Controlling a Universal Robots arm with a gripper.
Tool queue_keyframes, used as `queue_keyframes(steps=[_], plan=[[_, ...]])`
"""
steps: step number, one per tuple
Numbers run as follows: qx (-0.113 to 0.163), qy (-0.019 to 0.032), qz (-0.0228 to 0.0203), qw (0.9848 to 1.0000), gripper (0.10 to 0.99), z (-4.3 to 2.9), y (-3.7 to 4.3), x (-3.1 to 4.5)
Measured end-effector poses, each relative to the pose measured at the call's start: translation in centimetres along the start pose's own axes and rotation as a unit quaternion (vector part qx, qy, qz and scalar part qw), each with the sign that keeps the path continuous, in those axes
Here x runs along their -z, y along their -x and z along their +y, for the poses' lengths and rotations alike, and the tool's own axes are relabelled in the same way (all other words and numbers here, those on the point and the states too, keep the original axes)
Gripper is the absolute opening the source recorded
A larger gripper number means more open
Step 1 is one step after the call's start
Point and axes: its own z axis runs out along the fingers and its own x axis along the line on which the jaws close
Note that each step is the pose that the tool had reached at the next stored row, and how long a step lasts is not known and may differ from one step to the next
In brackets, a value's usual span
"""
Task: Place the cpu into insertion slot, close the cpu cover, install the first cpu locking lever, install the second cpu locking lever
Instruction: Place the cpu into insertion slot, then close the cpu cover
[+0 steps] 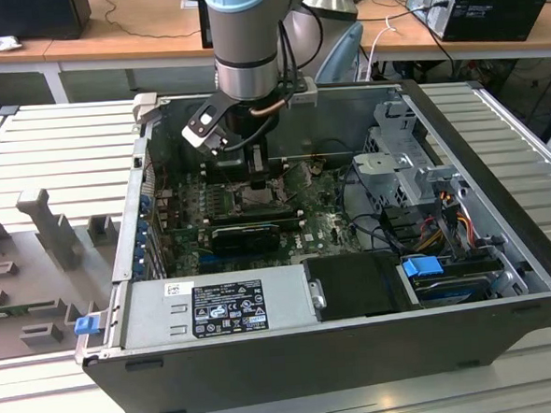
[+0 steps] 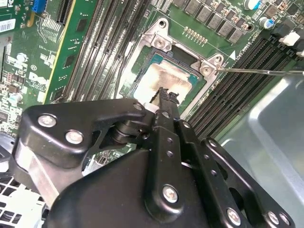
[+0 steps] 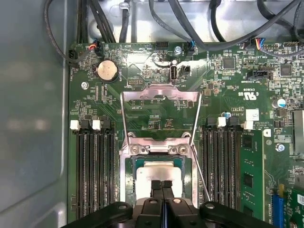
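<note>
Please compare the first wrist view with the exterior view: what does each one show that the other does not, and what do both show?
First wrist view: the chip lying in its socket, the cover frame swung open, a round coin battery, and the gripper, shut, just over the chip. Exterior view: the whole computer case, the arm, the power supply and the ribbed table. Both: the green board, with the gripper down over the socket area.
</note>
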Motion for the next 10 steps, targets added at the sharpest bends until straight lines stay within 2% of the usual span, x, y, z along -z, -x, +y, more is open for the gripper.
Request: queue_keyframes(steps=[6,10], plan=[[0.000,-0.0006,0.0000,1.0000,0.106,0.05,-0.01,0.68],[0.000,-0.0024,-0.0001,1.0000,0.106,0.65,0.10,0.80]])
